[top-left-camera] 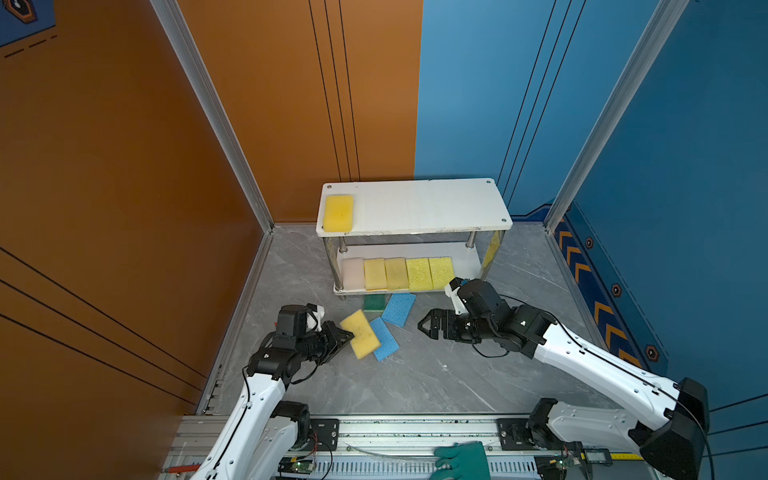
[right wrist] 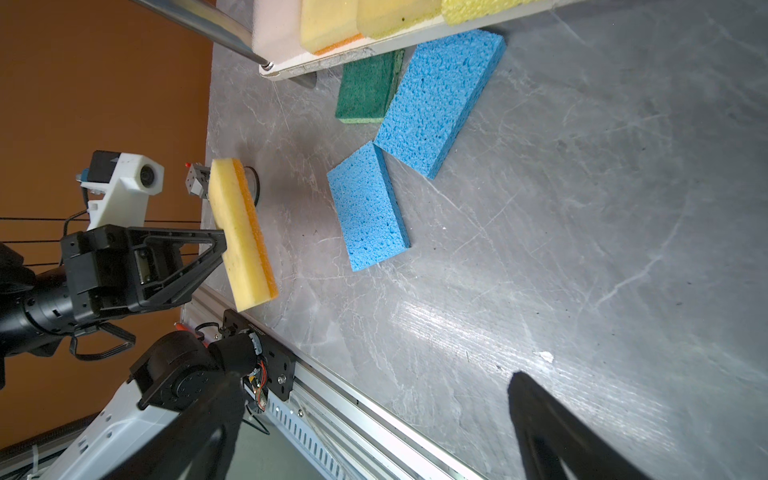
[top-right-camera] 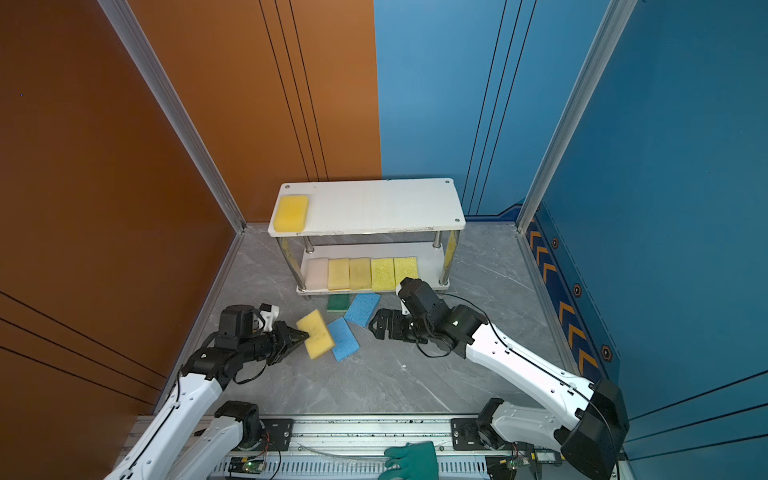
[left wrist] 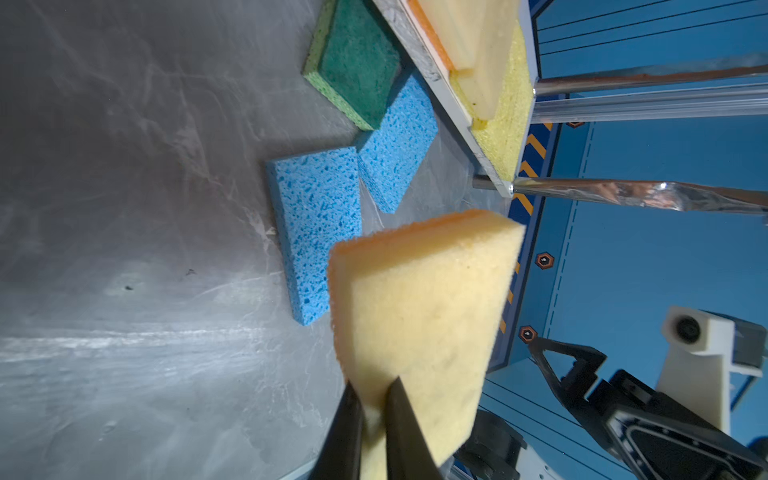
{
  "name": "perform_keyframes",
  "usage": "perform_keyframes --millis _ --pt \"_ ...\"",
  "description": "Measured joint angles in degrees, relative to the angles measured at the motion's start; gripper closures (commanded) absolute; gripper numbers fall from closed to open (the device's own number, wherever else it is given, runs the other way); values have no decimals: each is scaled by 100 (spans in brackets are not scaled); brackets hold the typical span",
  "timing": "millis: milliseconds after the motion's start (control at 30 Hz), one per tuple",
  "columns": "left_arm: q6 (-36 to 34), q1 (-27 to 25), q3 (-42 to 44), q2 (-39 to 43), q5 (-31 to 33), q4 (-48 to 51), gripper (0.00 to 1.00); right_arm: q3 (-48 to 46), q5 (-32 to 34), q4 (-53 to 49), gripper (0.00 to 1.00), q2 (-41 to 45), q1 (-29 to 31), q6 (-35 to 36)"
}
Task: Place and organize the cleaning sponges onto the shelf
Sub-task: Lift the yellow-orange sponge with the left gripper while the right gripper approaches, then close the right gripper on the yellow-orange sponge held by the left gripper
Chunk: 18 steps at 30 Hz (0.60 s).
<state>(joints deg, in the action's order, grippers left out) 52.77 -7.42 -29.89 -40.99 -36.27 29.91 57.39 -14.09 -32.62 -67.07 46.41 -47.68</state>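
My left gripper (top-left-camera: 348, 335) (left wrist: 374, 390) is shut on the middle of one long side of a yellow sponge (top-left-camera: 360, 334) (left wrist: 419, 316) with an orange underside, held well above the floor. Two blue sponges (top-left-camera: 384, 338) (top-left-camera: 399, 309) and a dark green sponge (top-left-camera: 374, 302) lie on the floor in front of the shelf (top-left-camera: 428, 205). Its top board carries one yellow sponge (top-left-camera: 338, 213) at the left end. On the lower board a pink-beige sponge (top-left-camera: 353, 272) and several yellow ones (top-left-camera: 419, 273) sit in a row. My right gripper (top-left-camera: 422, 326) (right wrist: 370, 386) hangs open and empty right of the blue sponges.
A teal glove (top-left-camera: 463, 461) lies on the aluminium rail (top-left-camera: 415, 428) at the front edge. Orange and blue walls close in the grey floor (top-left-camera: 436, 374) at the left, back and right. The shelf's chrome posts (top-left-camera: 332, 266) stand near the sponges.
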Motion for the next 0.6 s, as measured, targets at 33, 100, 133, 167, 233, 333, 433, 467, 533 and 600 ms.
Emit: perform_keyframes --millis 33,100,133,167,233,333,433,467,533,600 --pt "57 -37 -48 44 -101 37 87 -4 -103 98 0 -9 -9 -2" --pt "133 -109 -201 52 -245 85 87 -4 -299 313 0 -37 -7 -44" --pt "170 -146 -293 37 -299 98 87 -4 -409 439 0 -59 -2 -70" --pt "208 -192 -411 15 -348 103 87 -4 -516 579 0 -83 11 -92" --pt "262 -304 -643 -57 -415 81 86 13 -682 809 1 -149 61 -151" --pt "369 -546 -955 -234 -450 -39 86 151 -861 981 3 -304 195 -195" --pt "435 -804 -1193 -409 -437 -136 86 348 -975 1093 4 -459 372 -216" --pt "455 -894 -1268 -463 -428 -168 86 417 -986 1126 5 -505 437 -223" --pt "479 -1040 -1384 -540 -404 -210 86 529 -992 1147 6 -566 538 -232" --pt "518 -1152 -1469 -586 -365 -234 86 614 -990 1180 8 -592 623 -232"
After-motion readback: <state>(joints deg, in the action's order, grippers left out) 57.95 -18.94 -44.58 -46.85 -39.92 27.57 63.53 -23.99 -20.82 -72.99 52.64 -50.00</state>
